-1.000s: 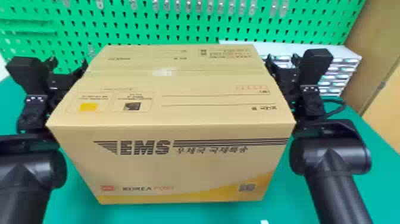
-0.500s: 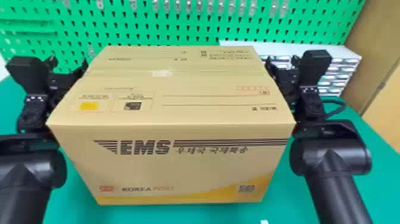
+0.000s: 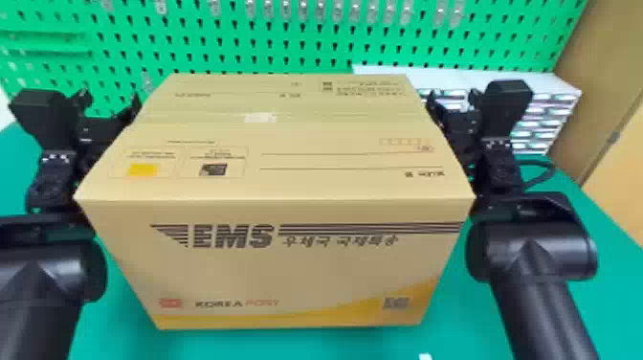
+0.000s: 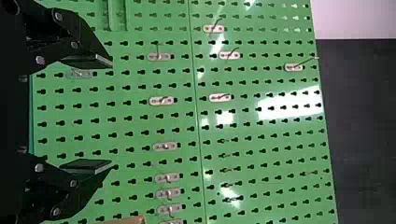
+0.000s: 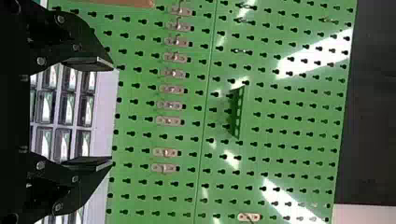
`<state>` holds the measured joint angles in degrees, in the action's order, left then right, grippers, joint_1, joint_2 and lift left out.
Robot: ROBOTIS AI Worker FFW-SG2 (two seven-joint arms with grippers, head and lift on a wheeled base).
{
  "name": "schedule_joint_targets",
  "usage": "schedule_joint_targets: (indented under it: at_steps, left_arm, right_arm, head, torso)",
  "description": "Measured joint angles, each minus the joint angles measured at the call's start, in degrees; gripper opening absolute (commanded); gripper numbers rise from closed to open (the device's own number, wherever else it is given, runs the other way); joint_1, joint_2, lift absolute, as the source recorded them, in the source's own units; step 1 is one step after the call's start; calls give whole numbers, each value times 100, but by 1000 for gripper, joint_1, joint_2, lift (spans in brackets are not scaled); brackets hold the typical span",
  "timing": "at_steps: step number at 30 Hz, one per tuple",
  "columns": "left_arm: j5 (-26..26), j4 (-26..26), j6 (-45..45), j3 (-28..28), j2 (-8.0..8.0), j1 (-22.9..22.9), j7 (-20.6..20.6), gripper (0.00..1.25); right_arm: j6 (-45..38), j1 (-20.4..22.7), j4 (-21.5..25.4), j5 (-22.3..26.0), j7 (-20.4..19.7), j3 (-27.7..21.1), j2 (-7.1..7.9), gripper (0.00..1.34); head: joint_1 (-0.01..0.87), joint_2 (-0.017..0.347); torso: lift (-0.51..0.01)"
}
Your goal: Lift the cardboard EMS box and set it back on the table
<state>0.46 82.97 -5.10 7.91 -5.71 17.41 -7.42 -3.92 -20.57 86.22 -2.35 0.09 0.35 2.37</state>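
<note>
Between the two arms, above the green surface [image 3: 617, 311], the cardboard EMS box [image 3: 282, 268] sits squarely in the head view, its printed front towards the robot and its top flaps closed. The left gripper [image 4: 111, 113] and the right gripper [image 5: 111, 112] both have their fingers spread, with nothing between them. They lie along opposite sides of the box, pointing forward to the pegboard [image 3: 306, 43], and each wrist view catches a strip of cardboard beside the fingers. That suits a load too wide for one pair of fingers: the likely plan is to squeeze it between both arms, so the open fingers need not pinch anything. The near-matching poses should share the weight and keep the box level. Whether its base touches the surface or hangs just over it, I cannot tell, nor whether the sides are firmly pressed. Either way, even inward pressure and matched height matter next; if one side slackened, the box could tilt or slip
</note>
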Motion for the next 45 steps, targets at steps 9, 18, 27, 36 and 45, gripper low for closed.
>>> schedule_joint_targets:
  at_steps: [9, 18, 27, 36, 45]
  left_arm:
    - [-5, 0, 0, 3, 0, 0, -1, 758]
    - [-5, 0, 0, 2, 0, 8, -2, 758]
    - [-9, 0, 0, -4, 0, 7, -1, 758]
    - [23, 0, 41, -54, 0, -48, 0, 758]
    - [32, -33, 66, -137, 2, -125, 5, 758]
  right_arm:
    - [-4, 0, 0, -2, 0, -1, 0, 801]
    - [-4, -7, 0, -2, 0, 0, 0, 801]
    - [-9, -9, 0, -2, 0, 0, 0, 801]
    - [-30, 53, -10, 0, 0, -12, 8, 801]
    - [-10, 181, -163, 19, 0, -46, -13, 801]
  head:
    - [678, -15]
    - [678, -15]
    - [678, -15]
    - [678, -15]
    - [678, -15]
  torso:
    - [-93]
    - [-93]
    - [-93]
    - [-93]
    - [-93]
